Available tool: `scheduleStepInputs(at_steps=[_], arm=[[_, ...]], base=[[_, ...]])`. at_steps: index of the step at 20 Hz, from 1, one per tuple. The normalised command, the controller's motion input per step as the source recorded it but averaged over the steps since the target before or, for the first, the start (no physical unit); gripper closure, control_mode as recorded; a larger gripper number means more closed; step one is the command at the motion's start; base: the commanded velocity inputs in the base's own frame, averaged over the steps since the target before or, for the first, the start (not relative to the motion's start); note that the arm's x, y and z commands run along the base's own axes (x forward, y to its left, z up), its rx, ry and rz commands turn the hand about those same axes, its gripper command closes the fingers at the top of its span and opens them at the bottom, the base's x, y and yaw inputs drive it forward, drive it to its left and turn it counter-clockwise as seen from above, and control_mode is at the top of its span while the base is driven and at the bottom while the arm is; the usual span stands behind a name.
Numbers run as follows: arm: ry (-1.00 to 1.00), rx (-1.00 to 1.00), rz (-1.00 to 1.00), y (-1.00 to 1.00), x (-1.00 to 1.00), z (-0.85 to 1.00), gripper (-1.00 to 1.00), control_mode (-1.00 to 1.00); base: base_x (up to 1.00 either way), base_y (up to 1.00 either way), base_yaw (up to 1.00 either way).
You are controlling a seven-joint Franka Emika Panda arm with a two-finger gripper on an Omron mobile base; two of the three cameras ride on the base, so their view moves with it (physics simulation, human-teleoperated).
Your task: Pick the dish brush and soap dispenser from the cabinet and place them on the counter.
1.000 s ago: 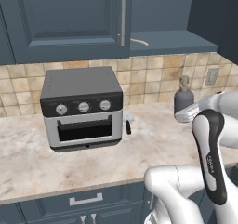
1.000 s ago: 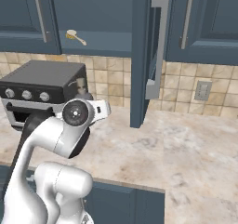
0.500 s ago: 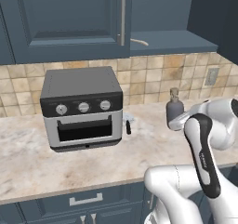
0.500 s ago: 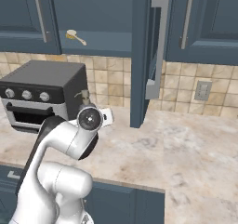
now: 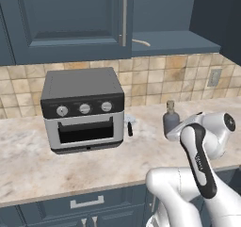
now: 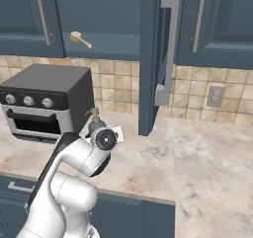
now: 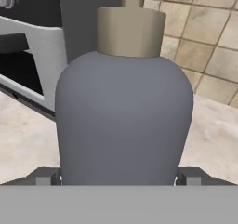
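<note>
The fingers (image 7: pixel 119 175) stand wide, one on each side of the upright soap dispenser (image 7: pixel 123 116) on the table (image 5: pixel 28 165), not clamped. Behind stands the toaster oven (image 5: pixel 84 109). The dish brush (image 6: pixel 79 38) lies in the open cabinet (image 6: pixel 104 15).

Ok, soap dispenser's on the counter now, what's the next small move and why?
Probably back the gripper straight off. Its jaws stand open either side of the soap dispenser, which stands upright on the counter. The dish brush lies in the cabinet, to fetch next.
</note>
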Motion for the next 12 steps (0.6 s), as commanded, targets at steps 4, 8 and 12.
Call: scheduleStepInputs(at_steps=[4, 8, 12], arm=[[-0.01, 0.00, 0.00, -0.03, 0.39, -0.51, 1.00, -1.00], [0.02, 0.00, 0.00, -0.01, 0.41, -0.48, 1.00, -1.00], [0.11, 0.01, 0.02, -0.03, 0.39, -0.58, 1.00, -1.00]], base=[[0.00, 0.00, 0.00], [0.00, 0.00, 0.00], [0.00, 0.00, 0.00]])
